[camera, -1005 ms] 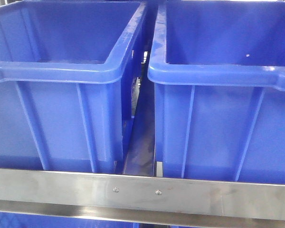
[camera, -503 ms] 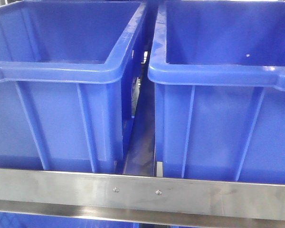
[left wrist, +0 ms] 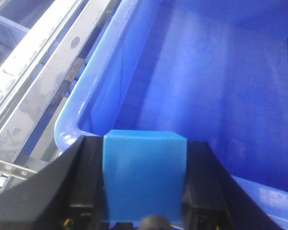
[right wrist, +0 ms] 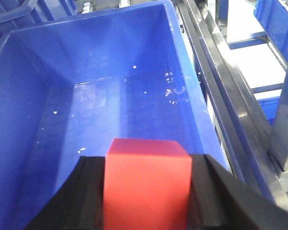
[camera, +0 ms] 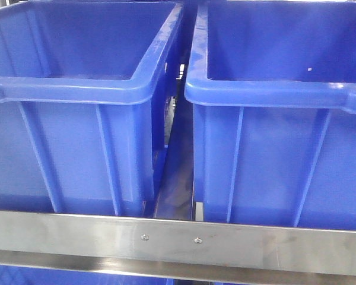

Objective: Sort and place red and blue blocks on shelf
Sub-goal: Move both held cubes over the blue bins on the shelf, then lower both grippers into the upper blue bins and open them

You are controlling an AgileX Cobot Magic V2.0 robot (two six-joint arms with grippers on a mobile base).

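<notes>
The left gripper (left wrist: 145, 151) is clamped on the bright blue block (left wrist: 145, 184), one black finger (left wrist: 84, 187) pressed flat against each side of the cube, which sits upright between them. The block hangs above the near corner of the left bin (left wrist: 216, 76), just inside its rounded rim, over the bin's smooth inner walls. To the left of that rim run the steel rails of the shelf (left wrist: 45, 81). The right gripper (right wrist: 147, 160) is likewise closed on the red block (right wrist: 146, 189), held square between its two black fingers (right wrist: 86, 191) over the open right bin (right wrist: 110, 110). That bin's floor is scattered with small white specks, densest toward the far right corner. The shelf's steel frame runs along the bin's right side. From the front view, the shelf's flat front rail (camera: 285, 243) crosses the bottom with two small screws (camera: 145, 237) near its middle. Behind it, the left bin (camera: 77, 92) and right bin (camera: 273, 92) stand side by side on the same level, a narrow gap between them.
</notes>
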